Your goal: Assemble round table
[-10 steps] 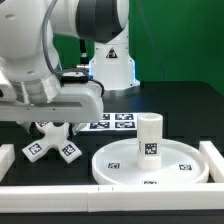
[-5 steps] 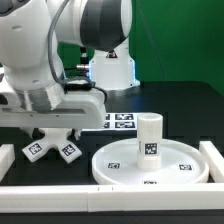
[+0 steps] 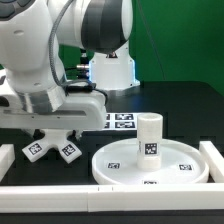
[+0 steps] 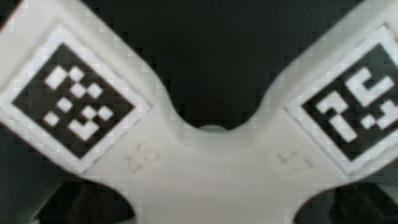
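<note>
The small white cross-shaped foot piece (image 3: pixel 50 143) lies on the black table at the exterior view's left. My gripper (image 3: pixel 52 130) reaches down at a slant onto its middle, and the hand hides the fingers. The wrist view is filled by the foot piece (image 4: pixel 214 160), with two of its tagged arms close up. Both dark fingertips show at the bottom corners there, and the jaws are open. The large rimmed round disc (image 3: pixel 120 165) lies flat at the exterior view's right. The short cylinder leg (image 3: pixel 149 136) stands upright on it.
The marker board (image 3: pixel 118 122) lies behind the disc. Long white border walls run along the front (image 3: pixel 100 192), the exterior view's right (image 3: pixel 212 160) and left (image 3: pixel 5 157). The arm's white base (image 3: pixel 110 65) stands at the back.
The arm has come down and slightly toward the exterior view's right, onto the foot piece; it has hardly moved in the last half second. The disc and leg have not moved.
</note>
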`<state>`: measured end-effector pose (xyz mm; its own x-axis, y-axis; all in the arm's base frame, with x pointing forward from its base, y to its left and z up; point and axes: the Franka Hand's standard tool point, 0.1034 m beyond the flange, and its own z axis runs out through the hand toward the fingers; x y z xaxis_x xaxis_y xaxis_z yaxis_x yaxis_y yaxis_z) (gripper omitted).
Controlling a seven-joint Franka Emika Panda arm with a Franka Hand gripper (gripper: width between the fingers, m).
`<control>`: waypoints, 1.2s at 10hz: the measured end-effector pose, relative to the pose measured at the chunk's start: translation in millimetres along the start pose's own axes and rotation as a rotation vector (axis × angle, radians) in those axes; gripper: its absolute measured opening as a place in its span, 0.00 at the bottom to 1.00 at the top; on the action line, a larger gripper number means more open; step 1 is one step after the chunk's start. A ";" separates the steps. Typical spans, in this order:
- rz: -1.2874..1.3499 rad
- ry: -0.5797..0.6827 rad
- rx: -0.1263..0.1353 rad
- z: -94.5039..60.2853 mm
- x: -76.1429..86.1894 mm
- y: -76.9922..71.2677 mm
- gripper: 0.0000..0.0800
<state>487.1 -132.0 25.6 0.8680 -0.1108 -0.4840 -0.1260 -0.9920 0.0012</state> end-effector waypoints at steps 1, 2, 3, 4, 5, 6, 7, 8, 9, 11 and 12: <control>0.000 0.000 0.000 0.0 0.0 0.0 0.70; 0.000 0.000 0.000 -0.1 0.0 0.0 0.55; 0.000 0.000 0.000 -0.1 0.0 0.1 0.55; 0.000 0.000 0.000 -0.1 0.0 0.1 0.55; 0.000 0.000 0.000 -0.2 0.0 0.0 0.55; -0.004 -0.001 0.003 -5.8 -1.2 -2.9 0.55; -0.019 0.023 0.013 -27.5 -5.0 -12.2 0.55; -0.030 0.076 0.020 -52.0 -10.5 -22.0 0.55; -0.035 0.130 0.029 -74.0 -21.1 -35.3 0.55; -0.019 0.141 0.056 -105.4 -39.2 -51.8 0.55; -0.021 0.197 0.051 -107.3 -33.5 -52.1 0.55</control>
<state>516.2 -83.0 135.7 0.9472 -0.1048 -0.3030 -0.1269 -0.9904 -0.0541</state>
